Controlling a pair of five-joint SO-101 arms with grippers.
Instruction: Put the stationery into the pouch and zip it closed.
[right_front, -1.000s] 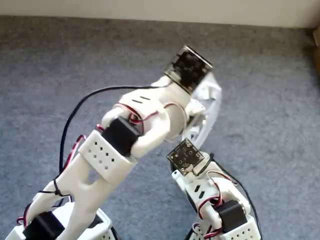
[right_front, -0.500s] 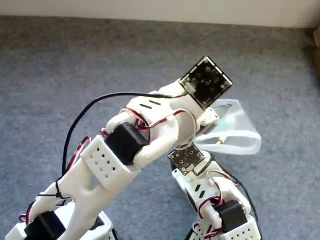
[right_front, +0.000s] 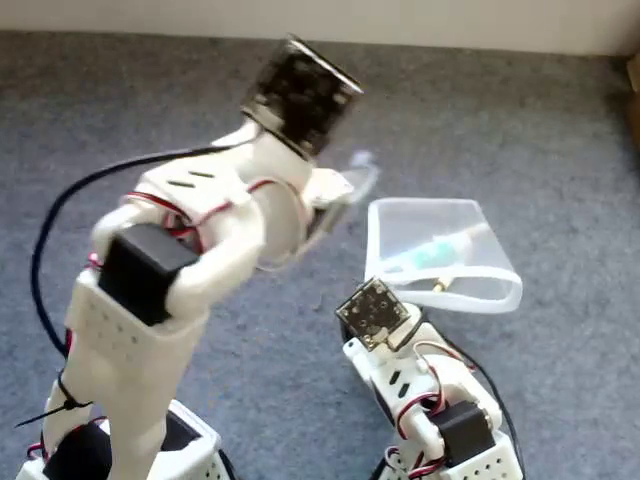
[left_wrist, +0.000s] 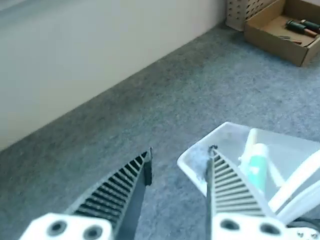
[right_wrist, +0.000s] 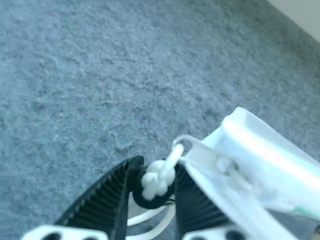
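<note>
Two ribbed black fingers of the right gripper (right_wrist: 158, 169) are pressed together on the knotted zip cord (right_wrist: 156, 182). The white knot is pinched between them, just beside a corner of the pouch (right_wrist: 260, 145). The left gripper (left_wrist: 180, 156) is held with its fingers (left_wrist: 227, 185) well apart and nothing between them. One of them lies across the pouch rim in its own view, though contact cannot be judged.

Inside the translucent pouch a teal-and-white pen-like item (left_wrist: 257, 165) is seen lying. Pale stick-shaped pieces lie beside it, and their kind cannot be made out. In the high view the pouch mouth appears to gape, so the zip is judged not yet drawn. The pouch rests on the grey carpet-covered bench (right_front: 520, 130), just ahead of the right arm.

The pouch is judged light, thin and floppy. It would likely be dragged or crumpled when the cord is pulled, so the far end of the zip track should be pinched or pinned by the free fingers. The cord is small and may slip, and the knot is judged the surest place to be gripped. The contents are judged light and loose, and could be tipped out while the mouth is open. A cardboard box (left_wrist: 280, 30) of markers is seen well apart, near the wall.
</note>
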